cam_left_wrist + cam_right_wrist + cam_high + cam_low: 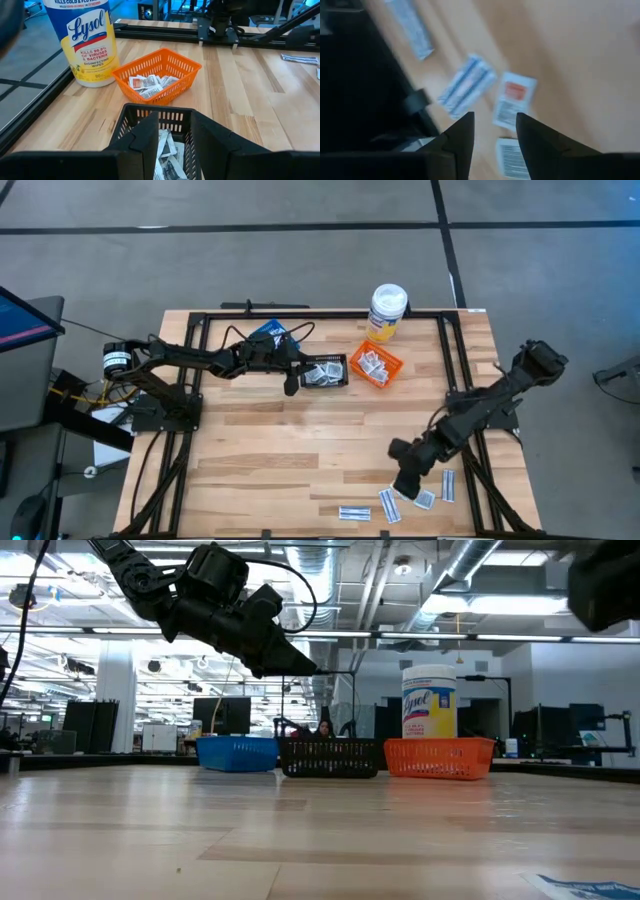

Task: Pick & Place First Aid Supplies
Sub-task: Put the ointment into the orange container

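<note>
**Right arm over crowded packets — mis-grab risk**

High view: right gripper (408,480) hangs at the packets (420,498) near the surface's (300,440) front edge. Left gripper (292,377) sits over the black basket (327,372), beside the orange basket (376,366).

Low view: left arm raised above the black basket; nothing seen hanging from it.

Left wrist view: fingers (145,137) parted, empty, above packets in the black basket.

Right wrist view: fingers (461,135) apart, nothing between them, packets just beyond. Judgement: the packets lie close and flat, so closing here could pinch two, or skid one aside.
</note>
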Available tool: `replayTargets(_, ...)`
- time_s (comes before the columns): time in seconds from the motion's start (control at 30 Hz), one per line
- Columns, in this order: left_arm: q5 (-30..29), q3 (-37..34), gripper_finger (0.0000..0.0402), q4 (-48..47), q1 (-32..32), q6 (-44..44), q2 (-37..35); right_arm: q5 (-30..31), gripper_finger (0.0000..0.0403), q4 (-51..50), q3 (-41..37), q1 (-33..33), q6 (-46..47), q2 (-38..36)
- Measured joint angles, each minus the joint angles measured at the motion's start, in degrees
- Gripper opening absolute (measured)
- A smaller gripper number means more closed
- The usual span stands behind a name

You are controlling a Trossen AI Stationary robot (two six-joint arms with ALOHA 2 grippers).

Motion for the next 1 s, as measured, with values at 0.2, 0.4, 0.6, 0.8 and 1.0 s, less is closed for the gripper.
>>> replayTargets(0.2,0.0,0.0,0.0115,0.0,0.0,-0.2,0.0,0.2,0.0138,4.2,-1.0,3.5,1.2,5.9)
replayTargets(0.4,0.0,0.0,0.0115,0.0,0.0,-0.4,0.0,-3.2,0.0132,3.0,1.4,3.2,0.2,13.6)
replayTargets(0.6,0.0,0.0,0.0115,0.0,0.0,-0.6,0.0,-3.6,0.0127,-1.0,5.5,2.1,-1.1,18.8)
replayTargets(0.8,0.0,0.0,0.0115,0.0,0.0,-1.8,0.0,-4.8,0.0113,-2.9,9.2,1.5,4.9,24.2)
replayTargets(1.0,0.0,0.0,0.0115,0.0,0.0,-1.8,0.0,-4.2,0.0066,-7.1,11.2,0.8,10.7,26.1)
